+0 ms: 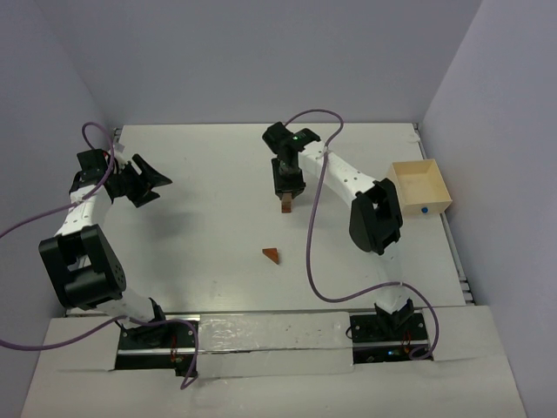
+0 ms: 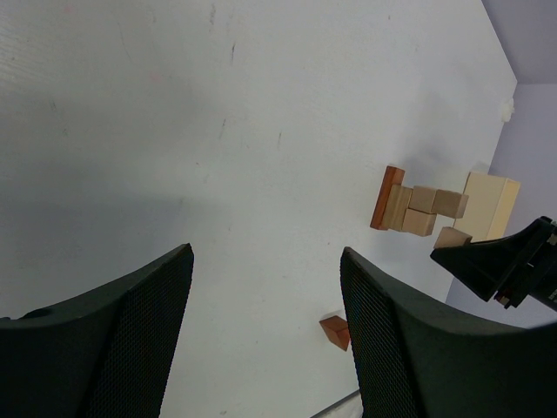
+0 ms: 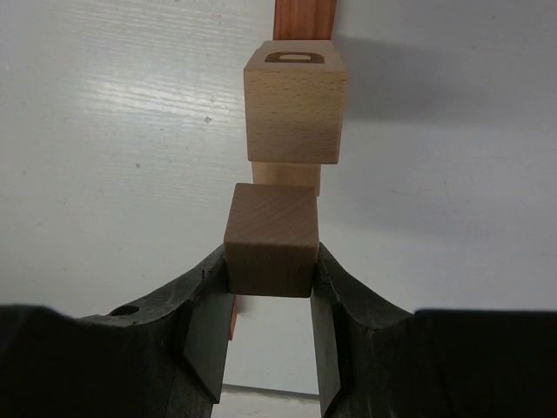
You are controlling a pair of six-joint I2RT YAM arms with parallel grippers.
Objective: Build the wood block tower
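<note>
One tan cube (image 3: 271,231) sits clamped in the right gripper (image 3: 271,261), just beside the tower's (image 3: 296,104) top. Placing step: it needs centring, then a gentle lowering. Left gripper (image 2: 265,331) gapes, well apart from the tower; wedge (image 1: 272,255) waits nearby.

Left hand (image 2: 265,279) hangs wide open above the table (image 2: 174,131). Beyond it stands the tower (image 2: 409,205), with the reddish wedge (image 2: 334,330) lying well apart from it.
</note>
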